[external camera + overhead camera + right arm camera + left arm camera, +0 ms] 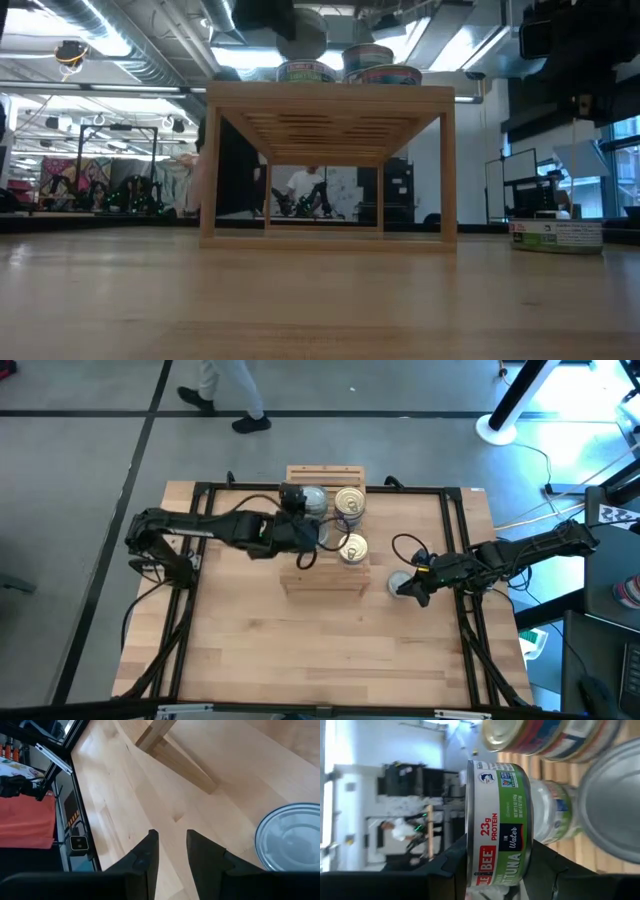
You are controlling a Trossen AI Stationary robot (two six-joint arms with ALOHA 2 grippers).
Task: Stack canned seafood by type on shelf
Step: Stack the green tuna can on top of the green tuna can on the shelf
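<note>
The light-wood slatted shelf (322, 575) (330, 105) stands mid-table. On it are gold-topped cans (350, 503) (353, 547) and, in the left wrist view, a green-labelled can (555, 810) and a silver top (615, 800). My left gripper (303, 500) is shut on a green-labelled tuna can (500, 825) (314, 501), raised over the shelf's far left part. My right gripper (412, 592) (172, 837) hovers over the table right of the shelf, fingers slightly apart and empty, beside a silver-topped can (399, 583) (290, 840) (556, 235) standing on the table. My left gripper pinches the tuna can between its two fingers, one on the flat top (470, 855), the other on the flat bottom (531, 857), at the rim nearest the wrist. The fingers come roughly level from the table's near-left. The can is upright and lifted clear of the shelf.
Black frame rails (200, 490) run along the table's sides and far edge. Bare tabletop (320, 650) lies in front of the shelf. A person (225, 400) walks on the floor beyond the far edge. Cables (405, 545) lie right of the shelf.
</note>
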